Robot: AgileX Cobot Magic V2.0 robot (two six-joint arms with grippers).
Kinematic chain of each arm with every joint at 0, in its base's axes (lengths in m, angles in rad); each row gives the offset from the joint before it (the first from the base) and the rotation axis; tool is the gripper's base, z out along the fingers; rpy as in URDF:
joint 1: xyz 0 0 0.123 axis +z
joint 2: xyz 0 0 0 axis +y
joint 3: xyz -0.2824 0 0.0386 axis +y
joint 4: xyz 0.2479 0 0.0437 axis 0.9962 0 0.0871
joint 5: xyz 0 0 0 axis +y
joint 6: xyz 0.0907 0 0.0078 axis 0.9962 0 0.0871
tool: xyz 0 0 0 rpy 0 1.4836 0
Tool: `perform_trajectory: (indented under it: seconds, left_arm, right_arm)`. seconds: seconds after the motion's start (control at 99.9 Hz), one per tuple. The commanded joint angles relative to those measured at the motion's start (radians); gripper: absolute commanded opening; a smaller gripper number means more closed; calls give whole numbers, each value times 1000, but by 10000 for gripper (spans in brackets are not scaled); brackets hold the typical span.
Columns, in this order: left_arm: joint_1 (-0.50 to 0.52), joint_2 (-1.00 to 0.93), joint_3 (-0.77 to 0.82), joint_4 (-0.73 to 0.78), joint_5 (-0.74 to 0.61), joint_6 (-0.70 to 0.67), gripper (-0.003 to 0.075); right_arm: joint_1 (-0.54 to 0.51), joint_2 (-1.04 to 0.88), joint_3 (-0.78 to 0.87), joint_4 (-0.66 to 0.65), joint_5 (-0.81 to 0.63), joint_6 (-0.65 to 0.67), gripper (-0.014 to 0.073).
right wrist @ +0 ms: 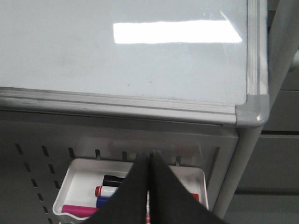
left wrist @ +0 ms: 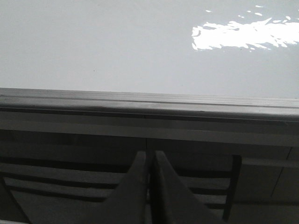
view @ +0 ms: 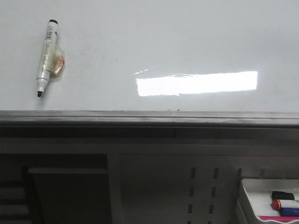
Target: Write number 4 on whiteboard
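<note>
A: Count, front view?
B: One whiteboard (view: 187, 42), glossy, one bright rectangular glare patch (view: 196, 83), grey metal lower edge (view: 149, 116). One marker (view: 46, 57) stuck on the board, upper left, with a yellowish tag (view: 57, 63) on its barrel.

A: Marker's axis?
B: Near upright, slightly tilted; black cap end up, dark tip down and a little left, well above the metal edge.

A: Any number 4?
B: No stroke visible on the board in any view. Surface reads blank.

A: Tray?
B: One white tray (view: 247, 191), lower right, below the board. In the right wrist view I count a black-capped (right wrist: 112, 180), a red-capped (right wrist: 105, 190), a blue (right wrist: 103, 201) and a pink item (right wrist: 77, 210); the rest hides behind the claw.

A: Claws?
B: Two. Left claw (left wrist: 149, 161): fingers pressed together, nothing between them, below the board's edge. Right claw (right wrist: 149, 161): likewise closed and empty, over the tray, near the board's rounded corner (right wrist: 252, 112).
</note>
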Motion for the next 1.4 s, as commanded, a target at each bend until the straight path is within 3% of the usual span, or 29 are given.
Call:
perform_trajectory:
  seconds: [0.0, 0.12, 0.36, 0.53, 0.64, 0.84, 0.991, 1.191, 1.261, 1.391]
  left_arm:
    - [4, -26, 33, 48, -69, 0, -20]
    - [4, -26, 33, 71, -77, 0, -20]
    - [4, -26, 33, -30, -116, 0, -20]
    - [6, -26, 33, -27, -250, 0, -20]
    - [6, -26, 13, -10, -267, 0, -20]
    - [6, 50, -120, -15, -119, -34, -20]
    - [6, 181, -245, 49, -83, -34, -20]
    - [6, 262, -298, 153, -108, -34, -18]
    - [6, 268, -298, 134, -120, -34, 40]
    - [6, 270, -286, 107, -221, -34, 273]
  right_arm:
    - [-5, -16, 18, -12, -122, -3, -64]
    - [-5, -16, 18, -12, -203, -3, -64]
    - [-5, -16, 18, -12, -270, -3, -64]
    - [-5, -16, 16, -10, -329, -3, -64]
    - [-5, -16, 0, 92, -300, -1, -64]
    - [-1, 51, -79, 261, -207, -1, -64]
    - [-1, 207, -204, 258, -42, -6, -64]
    - [-1, 365, -275, 258, -64, -6, -64]
    - [-1, 379, -272, 258, -56, -6, -64]
    - [-1, 382, -272, 258, -70, -6, -64]
